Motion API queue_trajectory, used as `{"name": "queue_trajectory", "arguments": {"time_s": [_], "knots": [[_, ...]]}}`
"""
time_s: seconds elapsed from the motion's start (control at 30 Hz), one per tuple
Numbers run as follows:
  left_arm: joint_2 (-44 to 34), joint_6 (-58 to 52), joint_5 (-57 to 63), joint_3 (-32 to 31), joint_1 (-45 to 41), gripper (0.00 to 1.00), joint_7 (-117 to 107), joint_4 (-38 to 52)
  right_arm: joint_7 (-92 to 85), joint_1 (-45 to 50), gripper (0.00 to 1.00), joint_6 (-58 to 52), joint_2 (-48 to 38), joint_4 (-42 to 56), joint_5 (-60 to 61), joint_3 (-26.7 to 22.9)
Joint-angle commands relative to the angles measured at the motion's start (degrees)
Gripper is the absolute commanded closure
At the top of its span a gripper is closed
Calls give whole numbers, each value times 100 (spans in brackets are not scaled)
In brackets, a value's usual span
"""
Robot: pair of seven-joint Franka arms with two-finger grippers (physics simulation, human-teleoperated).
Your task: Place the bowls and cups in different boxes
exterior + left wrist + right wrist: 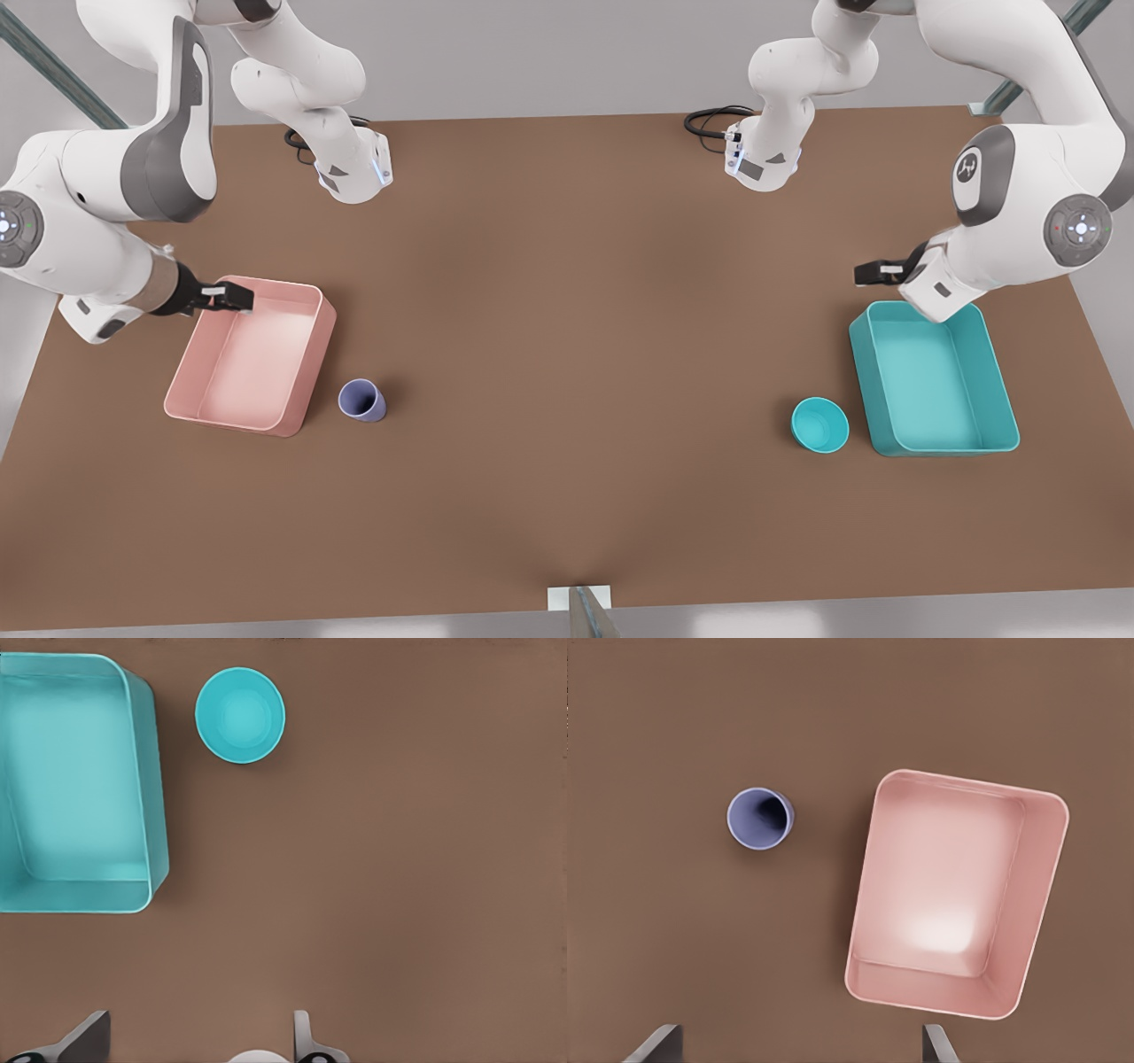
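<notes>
Left gripper (873,271) wide open, empty, above teal box (992,372) far rim | bowl (819,424) on table at 7 o'clock from it in front view, nearer this arm | right gripper (232,297) wide open, empty, over pink box (306,372) | cup (361,400) at 4 o'clock.

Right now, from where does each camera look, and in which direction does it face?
Front view: high above the table, looking down; both arms show, the right gripper over the pink box, the left gripper by the teal box.
Left wrist view: faces straight down at the teal box and bowl; its open fingers show.
Right wrist view: faces straight down at the cup and pink box; its open fingers show.
Shared: each wrist view's objects also appear in the front view.
</notes>
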Motion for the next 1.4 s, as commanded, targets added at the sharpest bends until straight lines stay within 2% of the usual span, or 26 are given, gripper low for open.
{"name": "queue_trajectory", "arguments": {"time_s": [0.0, 0.07, 0.1, 0.17, 0.3, 0.4, 0.6, 1.03, 1.07, 1.1, 1.13, 1.2, 1.23, 1.33, 1.37], "knots": [[-5, 164, -4, 0, 0, 0, -94, 2, 50, 0, 0, 289, -6, -4, 10, -1], [363, 322, 57, 53, -403, 0, -120, 37, 58, 26, 0, 298, 108, 22, 54, 8], [1075, 945, 303, 229, -870, 0, -129, 310, -108, 61, 0, 421, 529, 295, 45, 35], [2218, 2571, 427, 386, -1116, 0, -85, 609, -30, 185, 0, 948, 1365, 453, 107, 43], [3431, 4075, 1288, 501, -1284, 0, -77, 670, 49, 185, 0, 1985, 2165, 374, 221, 43], [3493, 4137, 1481, 501, -1275, 0, -85, 530, 76, 176, 0, 2706, 2394, -82, 370, 43], [3625, 4260, 1455, 501, -1240, 0, -129, 187, 76, 299, 0, 3936, 1989, -1445, 581, 52], [3721, 4049, 1455, 510, -1187, 0, -393, -68, 85, 404, 0, 4051, 2411, -1674, 757, 52], [3721, 4067, 1455, 510, -1187, 15, -393, -59, 85, 404, 0, 4060, 2411, -1700, 757, 52], [3721, 4066, 1455, 510, -1187, 55, -384, -50, 85, 404, 0, 4060, 2411, -1726, 757, 52], [3721, 4066, 1455, 510, -1204, 65, -375, -33, 85, 404, 1, 4060, 2411, -1735, 757, 52], [3704, 4066, 1455, 510, -1231, 71, -375, -6, 85, 457, 14, 4060, 2429, -1735, 757, 52], [3678, 4066, 1455, 510, -1240, 79, -384, 2, 85, 457, 22, 4060, 2464, -1735, 757, 52], [3590, 4023, 1455, 510, -1257, 79, -367, 20, 85, 492, 47, 4060, 2508, -1726, 748, 52], [3493, 3900, 1464, 510, -1283, 79, -367, 20, 85, 492, 53, 4060, 2516, -1726, 748, 52]]}}
